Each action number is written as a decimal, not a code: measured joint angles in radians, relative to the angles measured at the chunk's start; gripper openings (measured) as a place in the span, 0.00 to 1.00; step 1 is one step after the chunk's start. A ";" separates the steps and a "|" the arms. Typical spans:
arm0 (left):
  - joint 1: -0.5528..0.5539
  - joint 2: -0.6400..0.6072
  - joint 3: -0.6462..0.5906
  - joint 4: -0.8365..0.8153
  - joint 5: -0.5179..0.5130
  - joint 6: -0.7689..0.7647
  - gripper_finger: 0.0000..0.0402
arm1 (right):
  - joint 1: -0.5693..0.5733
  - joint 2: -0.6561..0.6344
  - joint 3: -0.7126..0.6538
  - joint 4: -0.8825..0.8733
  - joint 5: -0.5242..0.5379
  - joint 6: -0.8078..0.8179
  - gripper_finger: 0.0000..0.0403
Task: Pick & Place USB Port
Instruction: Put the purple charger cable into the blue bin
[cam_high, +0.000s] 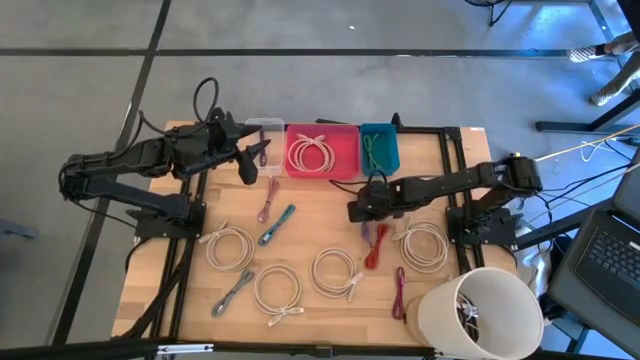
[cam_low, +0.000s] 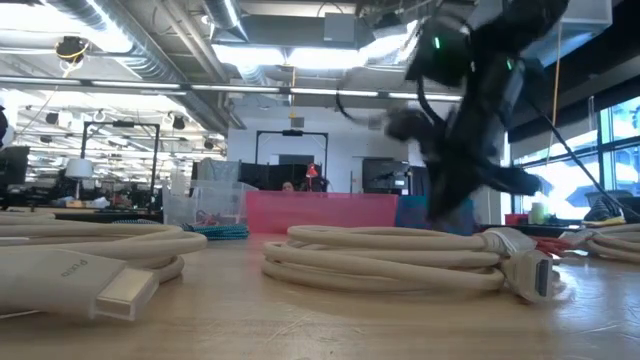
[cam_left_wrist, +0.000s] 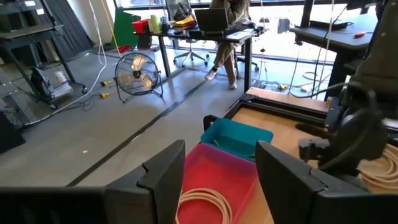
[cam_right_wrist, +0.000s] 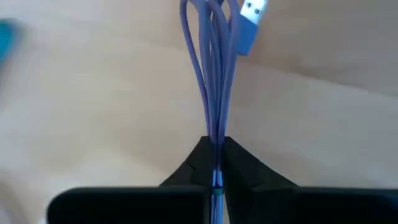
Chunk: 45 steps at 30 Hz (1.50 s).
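Observation:
My right gripper (cam_high: 355, 211) is over the middle of the table, just in front of the teal bin (cam_high: 380, 147), and is shut on a bundled purple USB cable (cam_right_wrist: 214, 74) whose blue plug (cam_right_wrist: 252, 18) shows at the far end in the right wrist view. In the high view the gripper hides only part of this cable. The pink bin (cam_high: 322, 150) holds a coiled white cable (cam_high: 312, 153). A clear bin (cam_high: 265, 133) stands to its left. My left gripper (cam_high: 248, 168) hovers open beside the clear bin and holds nothing. My right gripper pinches the purple cable bundle between its two fingers, on several strands at once (cam_right_wrist: 215, 134). The strands run straight on from the fingertips (cam_right_wrist: 239, 162), along the fingers, with the plug at the free end. I cannot tell whether the cable is clear of the table.
Several white coiled cables (cam_high: 232, 246) lie on the wooden table, along with a teal cable (cam_high: 278, 225), a pink one (cam_high: 268, 200), a grey one (cam_high: 234, 291), a red one (cam_high: 376, 248) and a magenta one (cam_high: 400, 292). A white bucket (cam_high: 480, 310) stands at the near right corner.

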 joint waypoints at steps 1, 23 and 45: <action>0.000 0.000 0.000 0.000 0.000 0.000 0.47 | 0.005 -0.005 0.027 -0.004 0.000 -0.019 0.03; 0.000 0.000 0.000 -0.002 0.000 -0.026 0.47 | -0.429 -0.043 0.755 -0.663 0.129 -0.559 0.03; 0.000 0.000 0.000 -0.005 0.000 -0.044 0.47 | -0.678 0.216 0.748 -0.695 -0.053 -0.764 0.02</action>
